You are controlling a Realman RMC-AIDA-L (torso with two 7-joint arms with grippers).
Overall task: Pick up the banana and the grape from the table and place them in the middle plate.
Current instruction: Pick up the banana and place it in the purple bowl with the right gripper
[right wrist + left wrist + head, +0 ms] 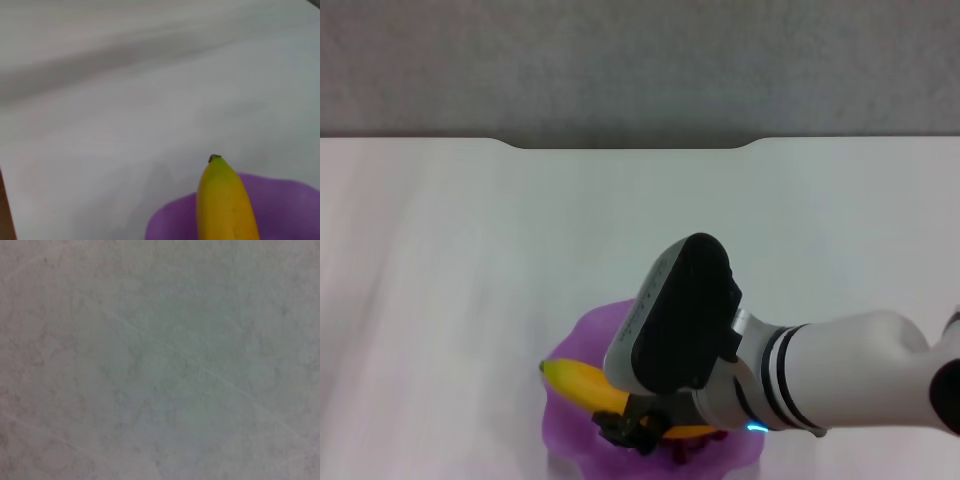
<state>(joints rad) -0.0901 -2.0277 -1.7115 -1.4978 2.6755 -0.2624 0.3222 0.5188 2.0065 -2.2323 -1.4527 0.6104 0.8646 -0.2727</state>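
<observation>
The right gripper [638,428], apparently closed on the banana [582,385], holds it over the middle plate [582,340]; judged next: release, beside the grape [695,450].

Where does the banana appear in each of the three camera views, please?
Head view: the banana lies across the middle plate, under the right gripper.
Left wrist view: not in it.
Right wrist view: its tip rises from the lower edge.
Shared landmark: the purple plate.
</observation>
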